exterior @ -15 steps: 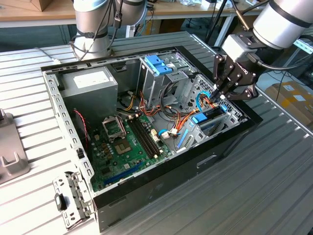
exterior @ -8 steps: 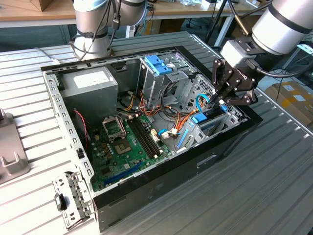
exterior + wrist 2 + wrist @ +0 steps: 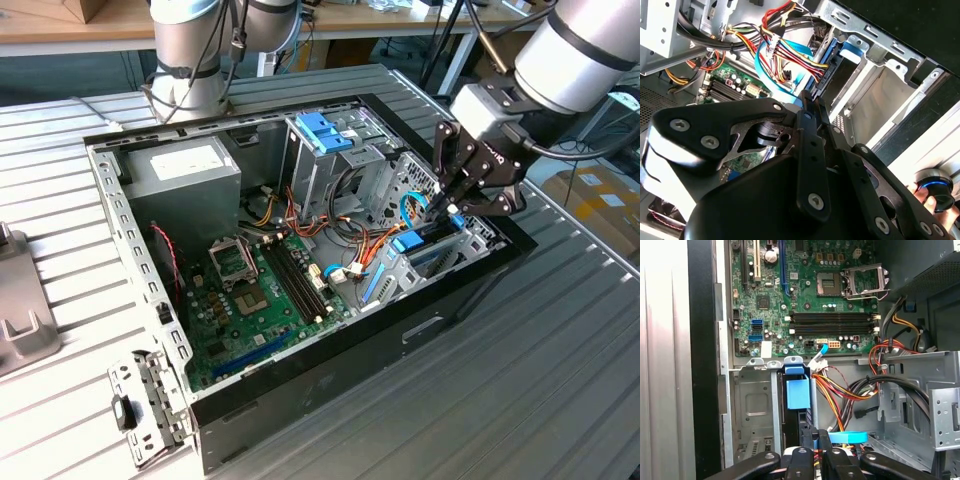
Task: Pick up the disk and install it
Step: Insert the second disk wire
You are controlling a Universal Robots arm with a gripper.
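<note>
Ribbed grey metal makes up the tabletop (image 3: 560, 380), and on it lies an open computer case (image 3: 300, 400) with its side panel off. At the far left of the exterior view a grey moulded part (image 3: 20, 310) rests on the tabletop, apart from the case. Inside the case, in the upper left of the opening, sits a grey metal box with a white sticker (image 3: 185, 175). Below it and toward the centre lies the green motherboard (image 3: 260, 290), with its dark memory slots running diagonally. Just above centre stands an upright metal cage with a blue plastic top (image 3: 325, 135). Red, orange and yellow cables (image 3: 345, 245) run between the cage and the board.

Toward the exterior view's right, the disk (image 3: 425, 250) sits on edge in the drive bay at the case's front corner, its blue rail (image 3: 797, 392) showing in the first wrist view between the bay's metal walls. The black hand (image 3: 447, 208) hangs directly over the disk at the end of the white arm (image 3: 580, 50). In both wrist views its fingers (image 3: 810, 440) stand close together, almost parallel, at the disk's upper edge; I cannot tell whether they actually clamp it.
</note>
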